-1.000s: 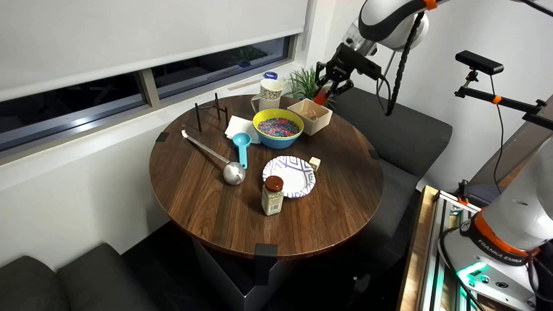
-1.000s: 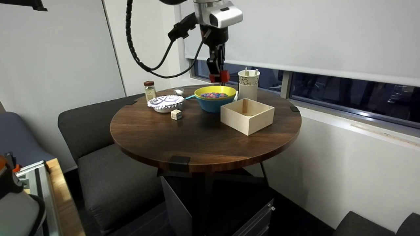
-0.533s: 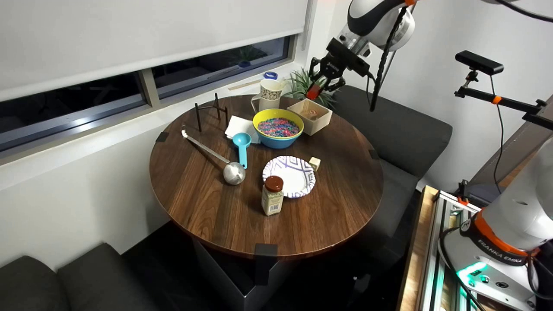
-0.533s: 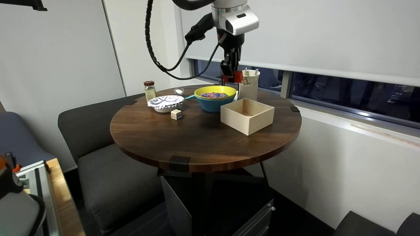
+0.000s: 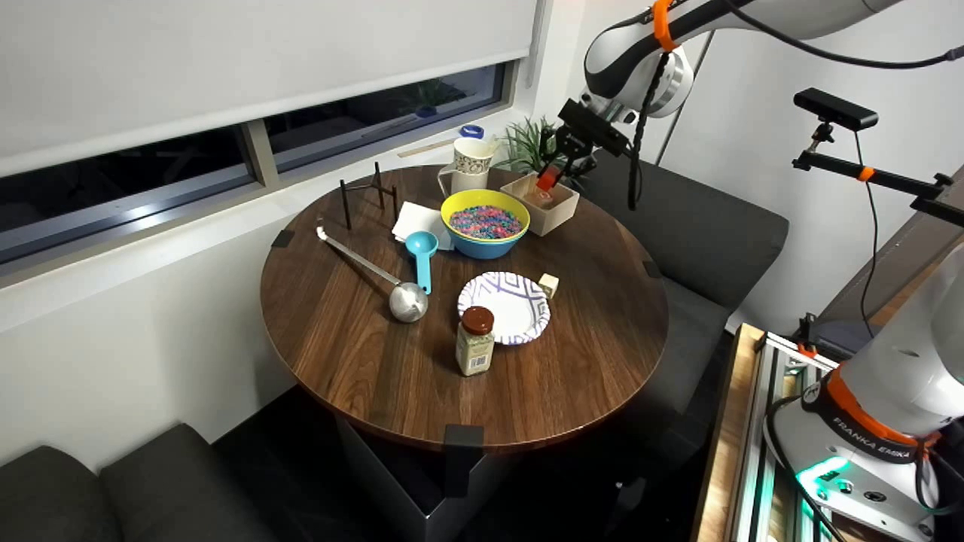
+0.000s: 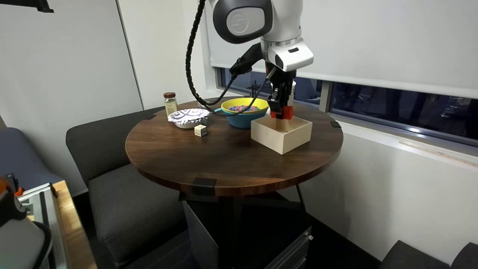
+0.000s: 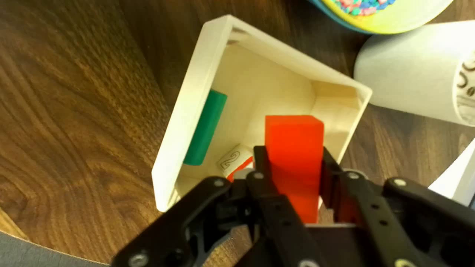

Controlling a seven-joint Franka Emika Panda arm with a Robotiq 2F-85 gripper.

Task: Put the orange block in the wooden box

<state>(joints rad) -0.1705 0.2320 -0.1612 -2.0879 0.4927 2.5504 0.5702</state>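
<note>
The orange-red block (image 7: 295,141) is held between the fingers of my gripper (image 7: 294,157), which is shut on it. In the wrist view the block hangs over the open wooden box (image 7: 185,105). In both exterior views the block (image 5: 549,178) (image 6: 287,112) is at the height of the box's rim, over its back part. The pale square box (image 5: 553,218) (image 6: 269,135) stands on the table. A green block (image 7: 206,128) and a white block with a 2 (image 7: 233,160) lie inside it. The gripper hides part of the box's near side in the wrist view.
A yellow bowl (image 5: 454,202) inside a blue bowl (image 6: 241,121) and a patterned cup (image 5: 471,167) stand close to the box. A paper bowl (image 5: 503,305), a spice jar (image 5: 475,346), a small cube (image 6: 200,130), a ladle (image 5: 408,301) and a blue scoop (image 5: 422,252) are also on the table.
My gripper, holding the orange block, has moved sideways and down over the wooden box. The box and other objects have not moved.
</note>
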